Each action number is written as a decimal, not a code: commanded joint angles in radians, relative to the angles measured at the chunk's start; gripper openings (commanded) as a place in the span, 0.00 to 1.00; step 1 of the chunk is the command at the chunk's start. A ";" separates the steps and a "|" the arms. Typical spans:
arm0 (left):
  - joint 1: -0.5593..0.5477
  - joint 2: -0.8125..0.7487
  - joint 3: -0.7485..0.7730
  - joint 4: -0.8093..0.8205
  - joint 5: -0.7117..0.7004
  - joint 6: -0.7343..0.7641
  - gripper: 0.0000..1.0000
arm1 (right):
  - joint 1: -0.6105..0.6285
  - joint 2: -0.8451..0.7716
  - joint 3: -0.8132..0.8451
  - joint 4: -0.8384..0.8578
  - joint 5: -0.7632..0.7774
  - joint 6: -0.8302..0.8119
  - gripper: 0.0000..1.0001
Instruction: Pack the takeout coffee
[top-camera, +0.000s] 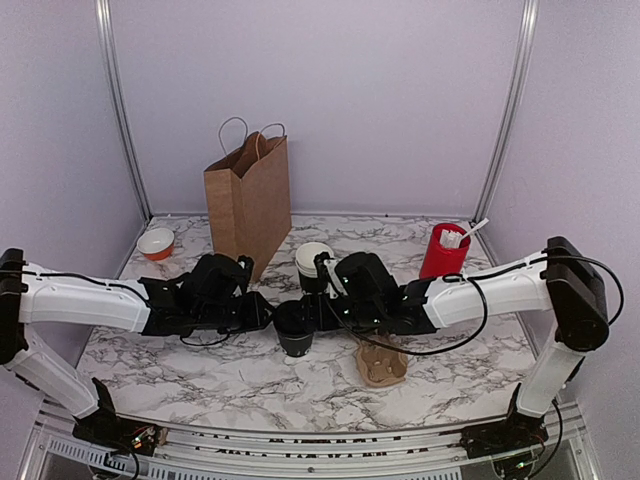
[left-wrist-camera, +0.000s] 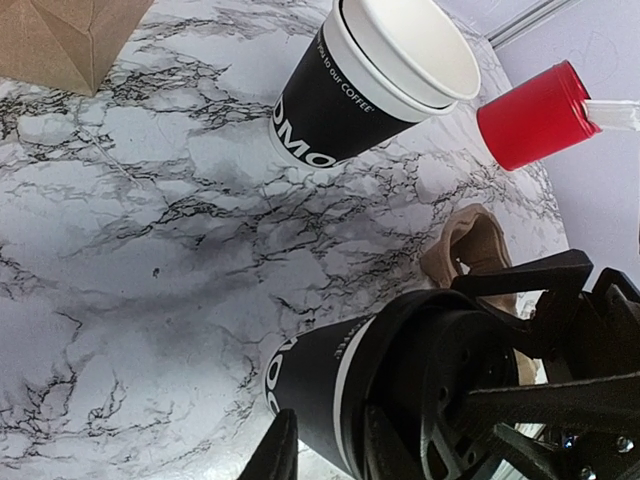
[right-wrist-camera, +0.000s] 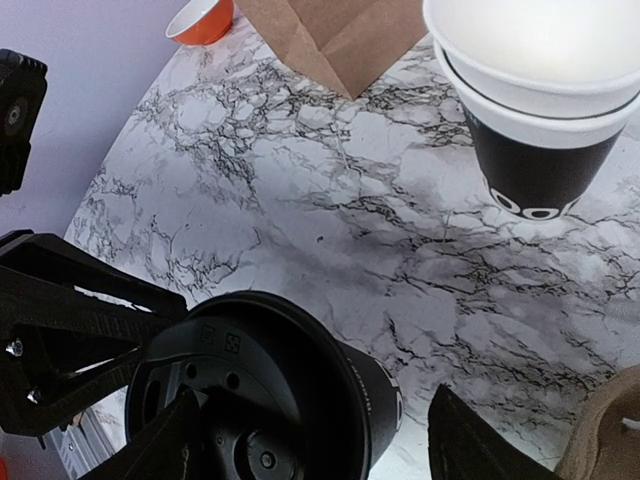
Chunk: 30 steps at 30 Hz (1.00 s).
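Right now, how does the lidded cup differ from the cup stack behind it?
The lidded cup wears a black lid; the cup stack is open, white inside showing. The lidded cup is single; the cup stack is two nested cups. Both have black walls with white lettering.

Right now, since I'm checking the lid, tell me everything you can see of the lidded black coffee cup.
The lidded black coffee cup is a small paper cup, upright on the marble table, with white lettering near its base. A round black plastic lid sits on its mouth. The left tool reaches its side; a grip cannot be confirmed. The right tool stands open astride it.
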 joint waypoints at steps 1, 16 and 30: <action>-0.016 0.140 -0.137 -0.361 0.080 0.036 0.24 | 0.004 0.020 -0.049 -0.119 0.017 -0.031 0.74; -0.018 0.061 0.008 -0.424 0.029 0.046 0.29 | 0.004 -0.006 -0.024 -0.156 0.016 -0.045 0.74; -0.017 0.016 0.222 -0.476 -0.044 0.125 0.37 | -0.009 -0.019 0.102 -0.227 0.000 -0.085 0.75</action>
